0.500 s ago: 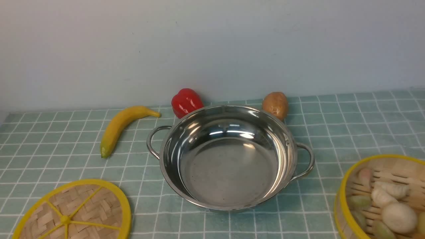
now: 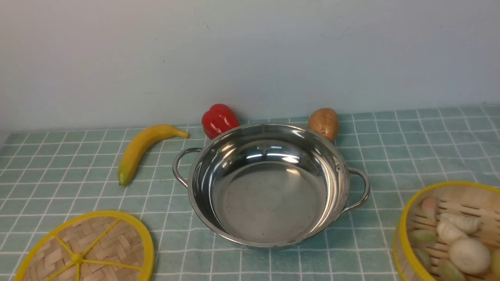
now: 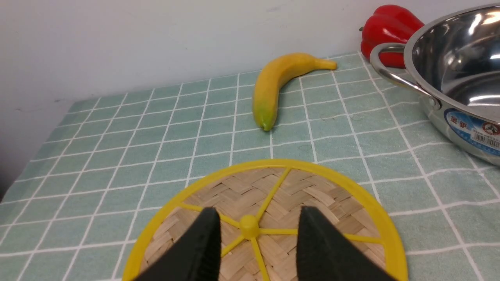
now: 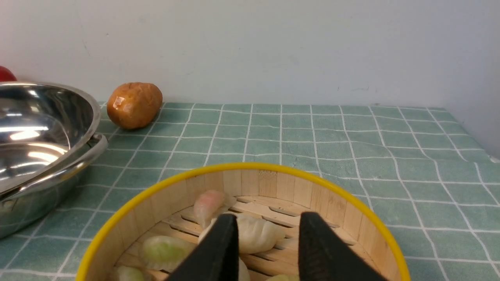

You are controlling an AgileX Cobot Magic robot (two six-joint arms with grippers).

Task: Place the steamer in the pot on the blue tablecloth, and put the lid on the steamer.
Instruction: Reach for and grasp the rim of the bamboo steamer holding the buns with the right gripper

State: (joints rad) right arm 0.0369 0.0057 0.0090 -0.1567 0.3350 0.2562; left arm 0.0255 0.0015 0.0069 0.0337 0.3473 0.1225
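The shiny pot (image 2: 269, 195) stands empty in the middle of the blue tablecloth (image 2: 410, 156). The flat woven lid (image 2: 84, 249) lies on the cloth at the near left. In the left wrist view my left gripper (image 3: 258, 218) is open over the lid (image 3: 273, 195), its fingers either side of the yellow hub. The steamer (image 2: 445, 184) sits at the near right with dumplings and buns inside. My right gripper (image 4: 268, 220) hangs open over the steamer's inside (image 4: 265, 183), holding nothing. Neither gripper shows in the front view.
A banana (image 2: 140, 150) lies left of the pot. A red pepper (image 2: 219, 119) and a potato (image 2: 324, 123) sit just behind the pot, against the pale wall. The pot's loop handles (image 2: 179, 166) stick out to both sides.
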